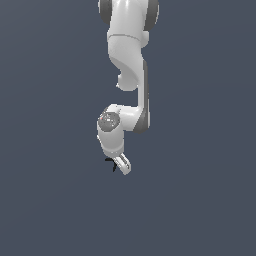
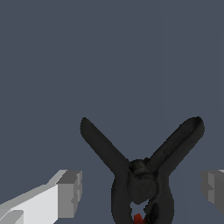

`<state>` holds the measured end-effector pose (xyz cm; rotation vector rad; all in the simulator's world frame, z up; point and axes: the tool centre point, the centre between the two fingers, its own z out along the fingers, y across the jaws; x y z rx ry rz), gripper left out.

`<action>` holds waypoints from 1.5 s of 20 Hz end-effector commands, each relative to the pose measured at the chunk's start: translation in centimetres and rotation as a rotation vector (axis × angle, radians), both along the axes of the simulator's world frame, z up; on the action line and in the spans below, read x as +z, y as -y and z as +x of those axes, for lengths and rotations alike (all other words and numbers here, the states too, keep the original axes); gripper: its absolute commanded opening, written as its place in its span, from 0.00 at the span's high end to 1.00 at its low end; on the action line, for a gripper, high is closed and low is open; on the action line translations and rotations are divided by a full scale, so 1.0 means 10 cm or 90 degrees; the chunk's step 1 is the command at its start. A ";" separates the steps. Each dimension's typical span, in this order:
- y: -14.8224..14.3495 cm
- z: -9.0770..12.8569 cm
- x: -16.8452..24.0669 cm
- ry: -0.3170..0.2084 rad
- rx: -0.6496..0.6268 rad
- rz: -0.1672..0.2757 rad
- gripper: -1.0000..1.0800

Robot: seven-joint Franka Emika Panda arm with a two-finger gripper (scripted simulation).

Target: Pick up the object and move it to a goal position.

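Observation:
The object is a small black clamp [image 2: 142, 181] with two splayed prongs and a red dot at its near end. In the wrist view it lies on the dark floor between my two fingers. My white gripper [image 2: 142, 192] is open. One grey pad [image 2: 70, 193] stands on one side of the clamp and the other pad [image 2: 213, 190] on the other side, both apart from it. In the exterior view the gripper [image 1: 123, 166] is low, near the floor. Only thin black prongs of the clamp [image 1: 111, 164] show, on the exterior view's left of the fingers.
A plain dark blue-grey floor [image 1: 200, 200] fills both views. The white arm [image 1: 127, 50] comes down from the top of the exterior view.

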<state>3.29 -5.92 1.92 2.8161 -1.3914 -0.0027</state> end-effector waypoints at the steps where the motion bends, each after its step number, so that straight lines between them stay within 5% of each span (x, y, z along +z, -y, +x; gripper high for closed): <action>1: 0.00 0.01 -0.05 0.001 0.000 0.000 0.04; 3: 0.00 0.02 -0.06 0.001 0.000 0.000 0.04; 4: 0.00 0.02 -0.06 0.001 0.000 0.000 1.00; 19: 0.05 0.02 0.03 0.001 0.000 0.000 1.00; 30: 0.51 0.04 0.79 0.001 -0.001 0.000 1.00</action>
